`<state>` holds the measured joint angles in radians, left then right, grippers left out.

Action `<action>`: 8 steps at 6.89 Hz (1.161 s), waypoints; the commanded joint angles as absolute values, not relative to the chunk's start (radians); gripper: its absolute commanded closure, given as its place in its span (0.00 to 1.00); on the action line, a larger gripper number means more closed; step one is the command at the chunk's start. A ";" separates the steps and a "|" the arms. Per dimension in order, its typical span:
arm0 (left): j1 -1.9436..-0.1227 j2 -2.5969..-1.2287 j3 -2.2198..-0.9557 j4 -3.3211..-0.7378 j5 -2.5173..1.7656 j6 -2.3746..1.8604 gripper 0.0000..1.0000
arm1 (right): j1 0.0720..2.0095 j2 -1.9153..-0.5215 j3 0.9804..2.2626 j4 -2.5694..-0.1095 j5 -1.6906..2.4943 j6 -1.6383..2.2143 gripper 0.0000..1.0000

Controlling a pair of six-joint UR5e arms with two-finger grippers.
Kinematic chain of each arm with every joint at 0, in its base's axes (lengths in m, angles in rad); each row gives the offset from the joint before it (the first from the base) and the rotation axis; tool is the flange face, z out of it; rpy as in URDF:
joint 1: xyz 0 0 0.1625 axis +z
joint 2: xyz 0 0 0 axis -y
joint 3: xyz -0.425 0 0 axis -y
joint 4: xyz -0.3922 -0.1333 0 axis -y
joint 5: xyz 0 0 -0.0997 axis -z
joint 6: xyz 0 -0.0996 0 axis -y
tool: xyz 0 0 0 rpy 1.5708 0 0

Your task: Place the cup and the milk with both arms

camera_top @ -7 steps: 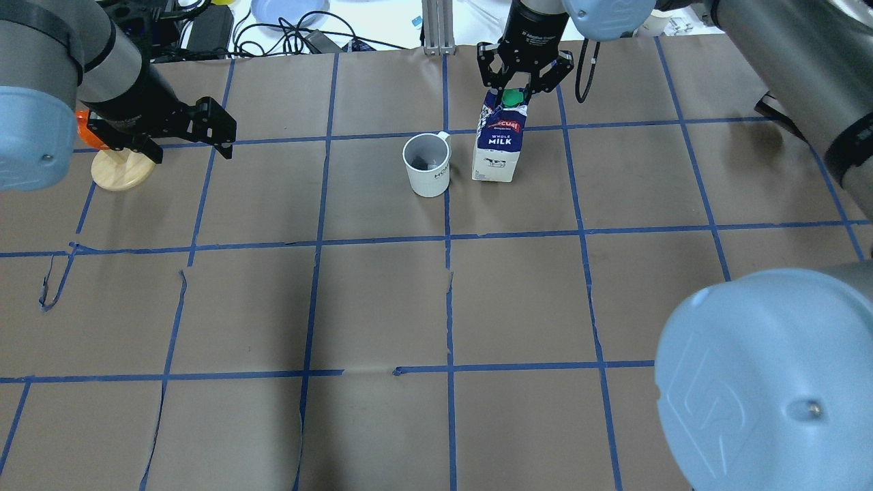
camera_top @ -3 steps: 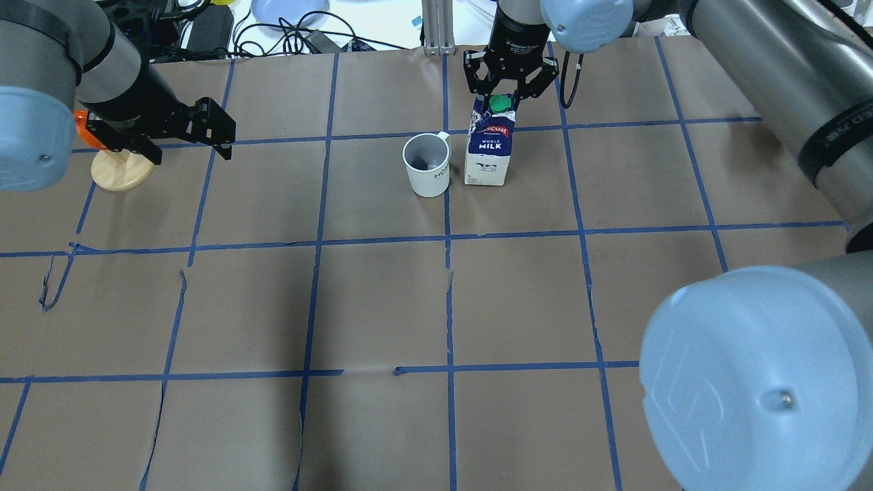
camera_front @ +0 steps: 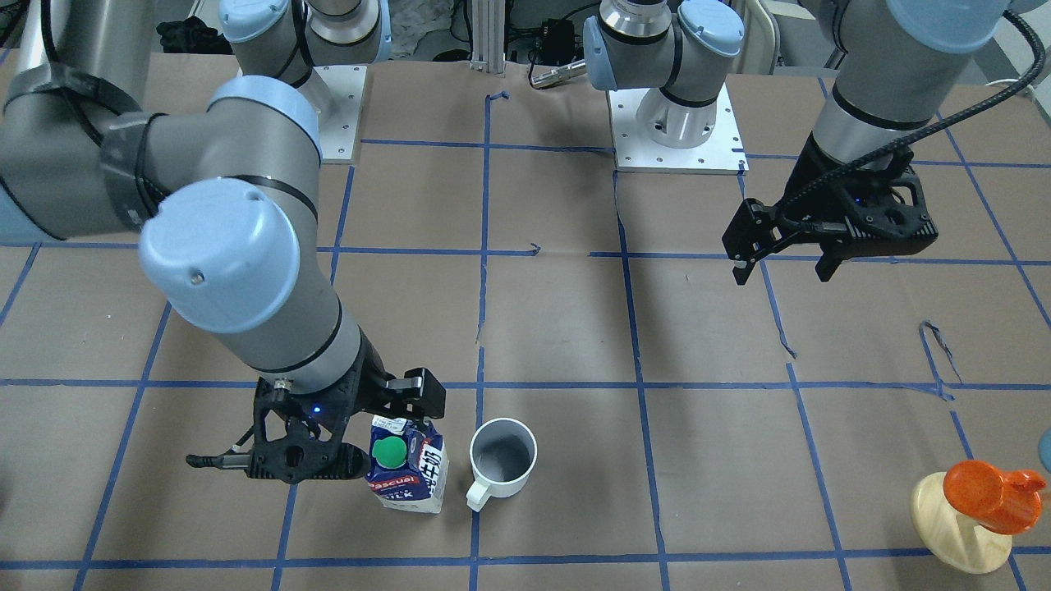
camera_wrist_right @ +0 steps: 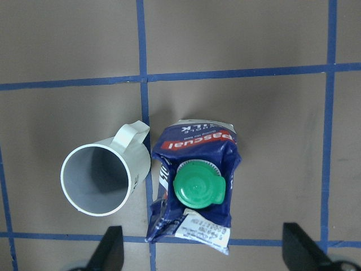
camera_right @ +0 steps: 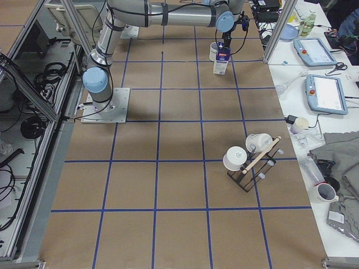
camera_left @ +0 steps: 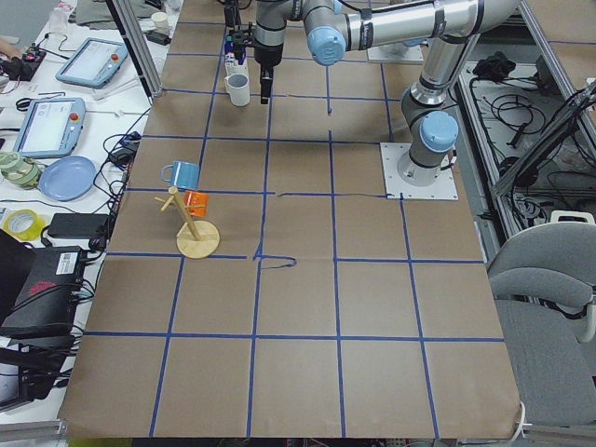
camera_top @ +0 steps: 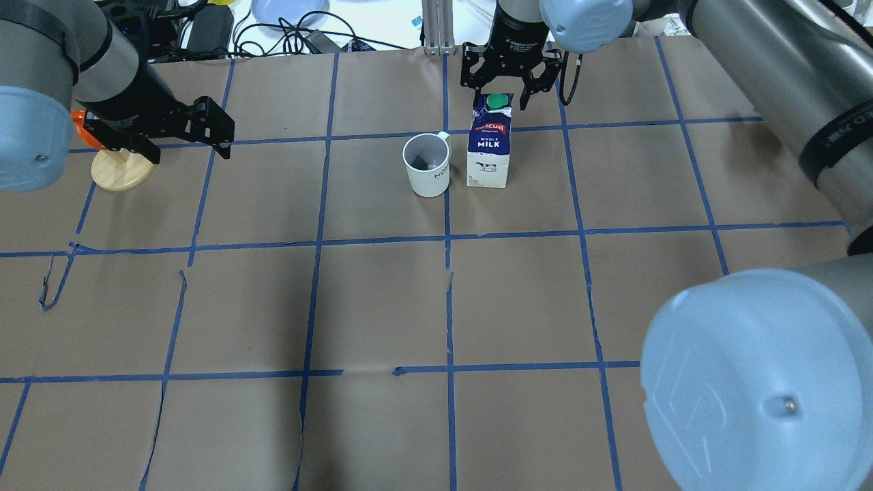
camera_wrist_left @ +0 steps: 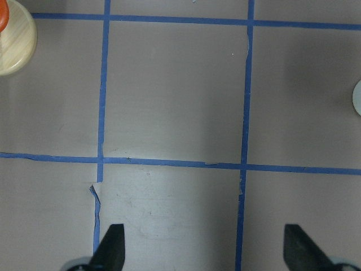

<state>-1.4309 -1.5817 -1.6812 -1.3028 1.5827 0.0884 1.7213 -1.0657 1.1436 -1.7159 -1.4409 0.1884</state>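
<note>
The white cup (camera_top: 427, 164) stands upright on the brown paper, its handle toward the far side. The milk (camera_top: 490, 146) stands upright just right of it, a small gap between them. My right gripper (camera_top: 498, 90) hangs open right above the carton's green cap, its fingers clear of it. The right wrist view shows the cup (camera_wrist_right: 98, 178) and the milk (camera_wrist_right: 194, 186) below, with the fingertips (camera_wrist_right: 113, 248) spread wide. My left gripper (camera_top: 219, 134) is open and empty, far left of the cup. The left wrist view shows only bare paper between its fingertips (camera_wrist_left: 113, 248).
An orange mug hangs on a stand with a round wooden base (camera_top: 121, 170) at the far left, behind my left gripper. A rack with white mugs (camera_right: 249, 159) stands at the table's right end. Cables and a blue plate (camera_top: 286, 10) lie beyond the far edge.
My right gripper carried the tilted milk a little left toward the cup, set it upright, let go and opened. The left arm has not moved.
</note>
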 commanded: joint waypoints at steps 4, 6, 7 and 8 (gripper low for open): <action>-1.422 -1.574 -1.674 -1.308 1.577 0.087 0.00 | 1.585 -1.423 1.358 -1.546 -1.517 0.074 0.00; -1.420 -1.572 -1.672 -1.312 1.577 0.087 0.00 | 1.585 -1.486 1.431 -1.580 -1.535 0.055 0.00; -1.422 -1.572 -1.674 -1.312 1.575 0.087 0.00 | 1.585 -1.489 1.437 -1.578 -1.537 0.052 0.00; -1.420 -1.571 -1.672 -1.312 1.577 0.087 0.00 | 1.585 -1.491 1.436 -1.577 -1.536 0.054 0.00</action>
<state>-1.4214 -1.5720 -1.6726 -1.3114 1.5763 0.0874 1.5852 -1.4850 1.4299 -1.5775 -1.5353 0.0546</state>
